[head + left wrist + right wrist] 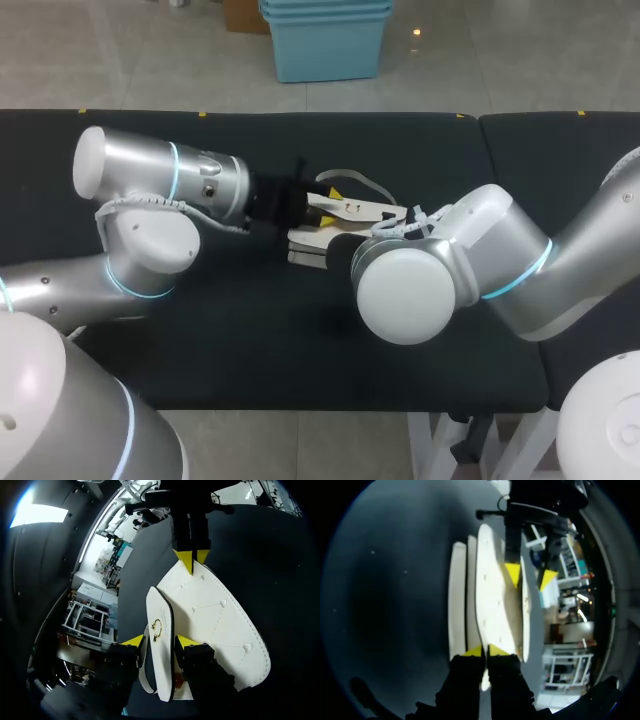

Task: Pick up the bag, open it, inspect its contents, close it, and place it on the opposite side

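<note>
Two holds suit this light, stiff-looking bag (215, 625): right gripper (486, 652) pinches its edge, left gripper (160, 641) stands apart around the flap (160, 607), not yet closed.

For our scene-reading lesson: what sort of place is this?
Probably a robotics lab bench: the left arm and right arm meet over a white bag on a dark-covered table.

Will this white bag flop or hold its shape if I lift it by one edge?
Likely holds shape: the bag shows flat, straight panels though the right gripper pinches only one edge. Its flap stands up without sagging, so probably stiff, perhaps springy. The smooth surface might slip.
</note>
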{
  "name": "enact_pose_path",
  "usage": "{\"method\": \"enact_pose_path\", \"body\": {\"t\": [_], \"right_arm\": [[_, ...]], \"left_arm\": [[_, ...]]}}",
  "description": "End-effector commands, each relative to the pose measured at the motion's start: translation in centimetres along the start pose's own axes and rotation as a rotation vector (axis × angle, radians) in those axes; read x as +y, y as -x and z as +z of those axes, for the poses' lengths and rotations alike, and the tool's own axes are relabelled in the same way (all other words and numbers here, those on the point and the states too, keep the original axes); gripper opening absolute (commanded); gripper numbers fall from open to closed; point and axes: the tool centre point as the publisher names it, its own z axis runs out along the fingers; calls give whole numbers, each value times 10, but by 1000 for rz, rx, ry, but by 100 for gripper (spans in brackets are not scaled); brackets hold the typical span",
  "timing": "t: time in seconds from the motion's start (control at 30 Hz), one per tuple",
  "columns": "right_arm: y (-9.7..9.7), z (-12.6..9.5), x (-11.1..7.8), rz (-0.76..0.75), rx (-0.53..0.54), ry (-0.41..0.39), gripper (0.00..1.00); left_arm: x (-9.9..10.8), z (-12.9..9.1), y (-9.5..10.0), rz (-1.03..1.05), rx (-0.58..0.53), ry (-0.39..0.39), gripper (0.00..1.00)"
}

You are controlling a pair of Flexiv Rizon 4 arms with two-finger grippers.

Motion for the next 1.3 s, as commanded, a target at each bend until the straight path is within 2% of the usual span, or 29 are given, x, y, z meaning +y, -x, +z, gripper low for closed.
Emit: {"method": "enact_pose_path", "body": {"t": [0.03, 0.17, 0.5, 0.77, 0.83, 1.1, 1.3], "right_arm": [[-2, 1, 0, 1, -5, 2, 0], [-2, 1, 0, 1, -5, 2, 0], [-2, 1, 0, 1, -5, 2, 0], [-2, 1, 0, 1, -5, 2, 0], [-2, 1, 0, 1, -5, 2, 0], [-2, 1, 0, 1, -5, 2, 0], [-2, 1, 0, 1, -5, 2, 0]], "left_arm": [[5, 8, -1, -9, 5, 12, 2], [10, 11, -4, -30, 10, 19, 0], [9, 21, -19, -76, 40, -29, 0], [23, 21, -23, -109, 48, 35, 0], [24, 21, -22, -119, 48, 27, 0], [4, 24, -21, -70, 73, -56, 0], [-3, 27, -19, -37, 93, -48, 0]]}}
